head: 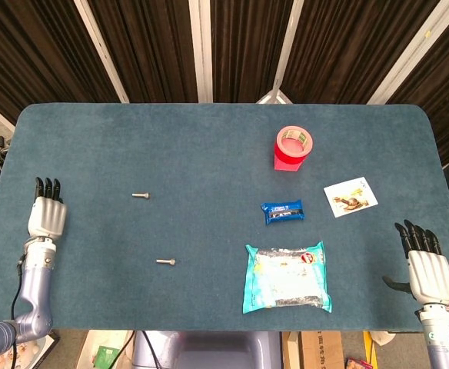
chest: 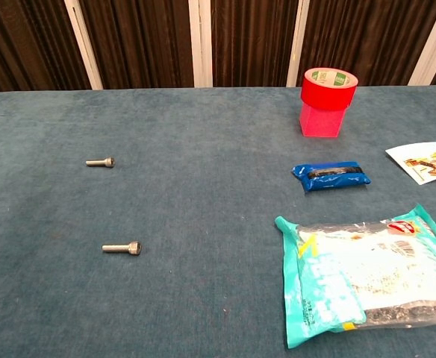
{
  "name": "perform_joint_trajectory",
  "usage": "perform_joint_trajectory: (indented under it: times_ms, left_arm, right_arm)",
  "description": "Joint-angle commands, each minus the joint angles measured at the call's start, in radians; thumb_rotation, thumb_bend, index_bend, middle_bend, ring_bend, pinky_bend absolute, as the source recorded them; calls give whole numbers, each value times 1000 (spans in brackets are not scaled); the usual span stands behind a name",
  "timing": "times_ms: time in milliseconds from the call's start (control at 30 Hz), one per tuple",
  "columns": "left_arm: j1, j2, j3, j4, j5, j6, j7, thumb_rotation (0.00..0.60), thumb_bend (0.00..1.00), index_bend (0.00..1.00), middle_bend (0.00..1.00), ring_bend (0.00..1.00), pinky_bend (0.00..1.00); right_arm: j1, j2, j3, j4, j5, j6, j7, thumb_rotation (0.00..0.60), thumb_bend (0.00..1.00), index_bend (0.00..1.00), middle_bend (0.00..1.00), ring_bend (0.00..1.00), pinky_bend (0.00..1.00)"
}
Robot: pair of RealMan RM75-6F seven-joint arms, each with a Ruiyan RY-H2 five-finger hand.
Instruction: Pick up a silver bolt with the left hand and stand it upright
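Resting at the near left edge of the blue felt table (head: 209, 138), the left hand (head: 46, 216) lies flat with its fingers straight, close together and holding nothing. At the near right edge the right hand (head: 427, 273) also lies flat and empty, fingers extended and slightly fanned, thumb out to the side.

Taking the teal snack bag (head: 287, 277) as the landmark, near the front edge right of centre: the closer silver bolt (head: 165, 262) lies on its side well to the bag's left, level with the bag's top edge. The second silver bolt (head: 140, 195) also lies on its side, further back and further left of the bag. Both bolts are apart from the left hand, which is further left again.

Just behind the bag lies a small blue wrapped packet (head: 282, 211). Behind and to the right of the bag lies a white picture card (head: 350, 197). Furthest back, directly behind the bag, a red tape roll (head: 294, 142) sits on top of a pink translucent block (chest: 322, 122).
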Motion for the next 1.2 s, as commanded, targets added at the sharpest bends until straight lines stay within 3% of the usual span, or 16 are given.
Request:
perform_joint_trajectory:
  times_ms: [33, 300, 433, 533, 833, 1200]
  left_arm:
    - [-9, 25, -40, -49, 15, 29, -52, 600, 391, 337, 0, 0, 0]
    - [-50, 75, -174, -156, 63, 27, -317, 600, 366, 330, 0, 0, 0]
    - [-84, 72, -261, -200, -12, -41, -427, 600, 305, 302, 0, 0, 0]
    - [-114, 64, -292, -200, -46, -76, -450, 600, 246, 286, 0, 0, 0]
    - [-193, 64, -291, -186, -135, -274, -490, 600, 210, 289, 0, 0, 0]
    - [-237, -30, -247, 11, -114, -386, -629, 600, 303, 387, 0, 0, 0]
  right_arm:
    - [0, 0, 0, -1, 0, 1, 0, 600, 4, 72, 3, 0, 0]
    - [-3, 3, 3, -4, 7, 7, -10, 600, 4, 72, 3, 0, 0]
    - [-2, 1, 7, -2, 23, 5, -24, 600, 4, 72, 3, 0, 0]
    - [0, 4, 8, 1, 35, -1, -36, 600, 4, 72, 3, 0, 0]
    - [6, -5, 19, 19, 81, -16, -66, 600, 4, 72, 3, 0, 0]
    - [13, -20, 35, 47, 133, -29, -84, 600, 5, 72, 3, 0, 0]
